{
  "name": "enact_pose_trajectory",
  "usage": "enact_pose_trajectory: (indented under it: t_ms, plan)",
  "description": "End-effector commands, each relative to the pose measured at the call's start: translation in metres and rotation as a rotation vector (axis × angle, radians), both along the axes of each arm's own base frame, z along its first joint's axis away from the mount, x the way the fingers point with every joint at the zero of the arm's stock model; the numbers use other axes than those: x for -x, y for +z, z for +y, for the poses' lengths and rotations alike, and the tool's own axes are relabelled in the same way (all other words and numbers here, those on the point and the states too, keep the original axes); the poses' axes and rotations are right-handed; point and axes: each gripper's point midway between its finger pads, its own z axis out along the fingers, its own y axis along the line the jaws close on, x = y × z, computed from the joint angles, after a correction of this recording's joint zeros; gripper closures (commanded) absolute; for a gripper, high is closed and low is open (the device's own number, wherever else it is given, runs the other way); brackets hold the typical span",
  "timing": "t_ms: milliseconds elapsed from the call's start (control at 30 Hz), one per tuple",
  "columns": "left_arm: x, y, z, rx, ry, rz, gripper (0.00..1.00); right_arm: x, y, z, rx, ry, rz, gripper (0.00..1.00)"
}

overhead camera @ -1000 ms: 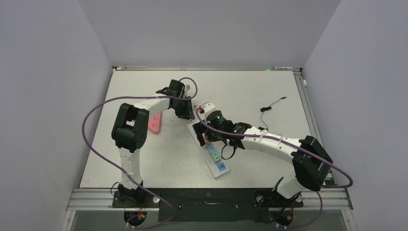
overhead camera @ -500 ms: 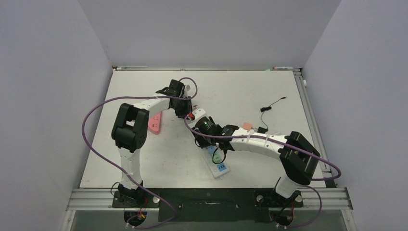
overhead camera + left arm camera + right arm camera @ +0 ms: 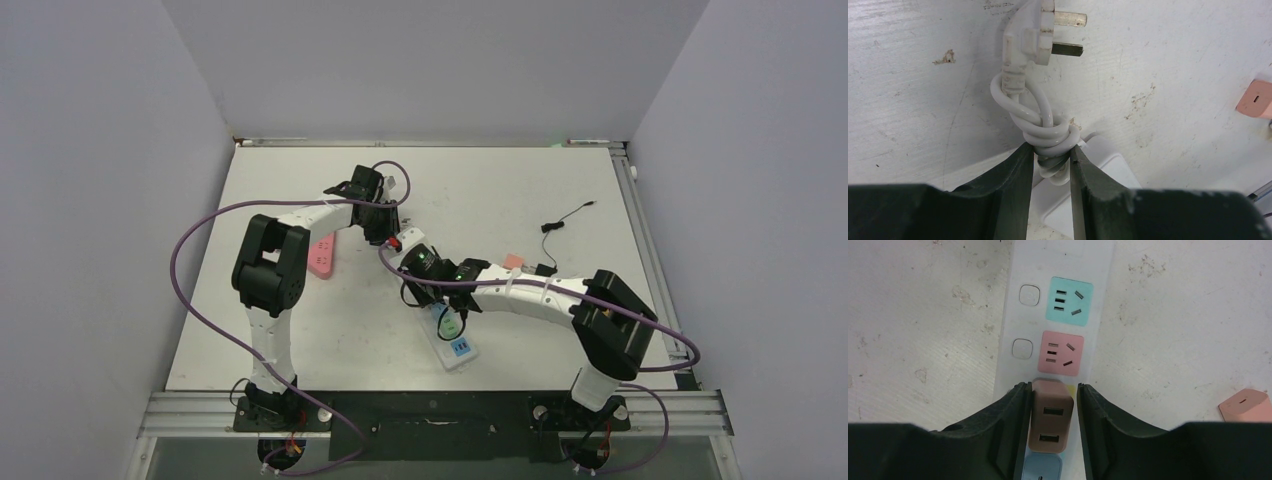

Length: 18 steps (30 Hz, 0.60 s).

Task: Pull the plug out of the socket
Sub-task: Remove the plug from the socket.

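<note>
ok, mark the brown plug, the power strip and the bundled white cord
brown plug (image 3: 1050,415): right wrist view, top face
power strip (image 3: 1025,322): right wrist view, white body between buttons
bundled white cord (image 3: 1052,134): left wrist view, wrapped loops

Power strip (image 3: 460,350) as landmark: bare table (image 3: 340,330) open along its left side; pink adapter (image 3: 512,261) lies right of it; brown plug (image 3: 1050,422) stands atop; coiled cord (image 3: 1048,131) and left gripper (image 3: 1052,152) crowd its far end.

walls (image 3: 420,60): plain pale grey, three sides | table (image 3: 500,180): white, scuffed | near edge: aluminium rail (image 3: 200,410) | light: even
</note>
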Motion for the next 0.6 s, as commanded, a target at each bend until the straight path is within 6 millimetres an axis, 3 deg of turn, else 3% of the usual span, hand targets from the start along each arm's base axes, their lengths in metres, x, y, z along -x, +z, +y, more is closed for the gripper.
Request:
enact_pose_trajectory:
  t_ms: [0, 567]
  plan:
    - [-0.014, -0.004, 0.023, -0.080, 0.030, -0.046, 1.00, -0.005, 0.011, 0.006, -0.007, -0.015, -0.033, 0.61]
    - [-0.015, -0.004, 0.023, -0.079, 0.031, -0.047, 1.00, 0.000, -0.002, 0.007, 0.000, 0.003, 0.015, 0.61]
